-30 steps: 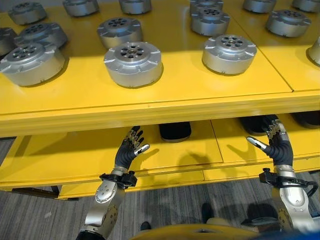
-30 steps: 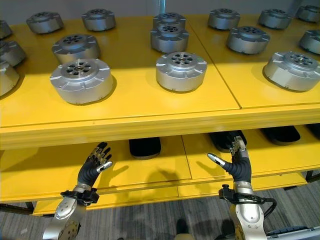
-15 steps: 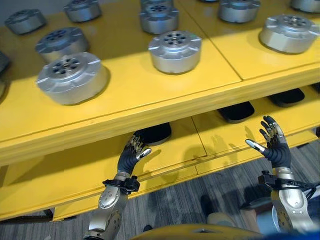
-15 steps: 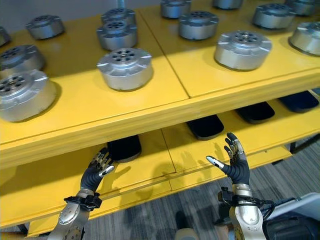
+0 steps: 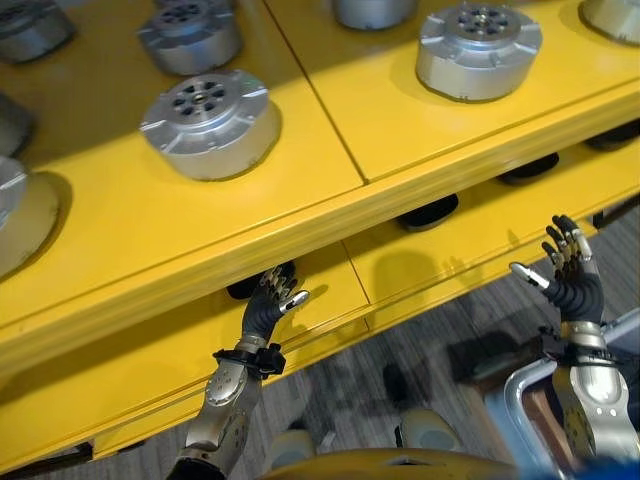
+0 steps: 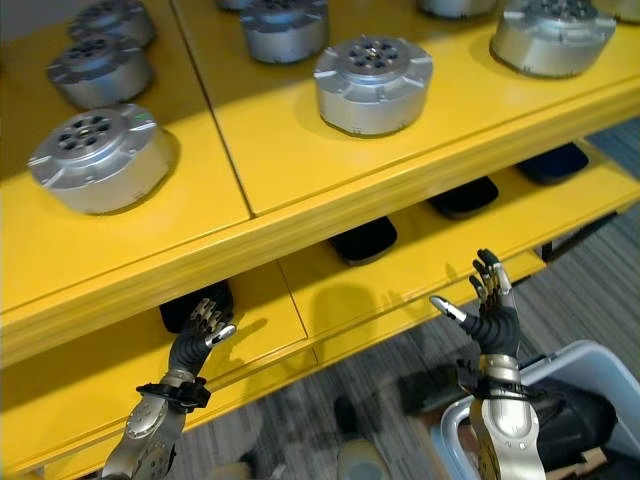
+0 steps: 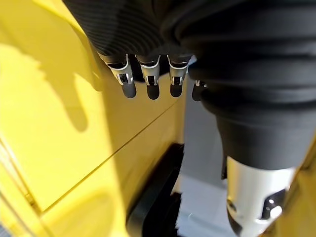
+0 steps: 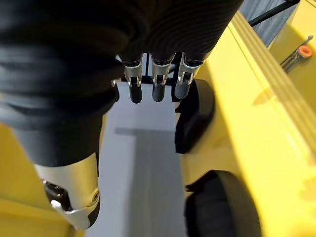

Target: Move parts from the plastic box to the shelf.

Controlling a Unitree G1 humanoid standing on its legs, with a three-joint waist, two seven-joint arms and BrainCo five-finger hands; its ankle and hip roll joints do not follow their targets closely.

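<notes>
Both hands are empty, fingers straight and spread: the left hand (image 5: pixel 268 303) is raised by the front edge of the shelf's (image 5: pixel 300 215) lower tier, the right hand (image 6: pixel 490 315) just off that edge over the floor. The parts (image 6: pixel 374 82) sit on the top tier; the plastic box (image 6: pixel 560 400) shows its pale rim at the robot's lower right. Judging by this, a fetch is in hand: next comes reaching down into the box for a part
</notes>
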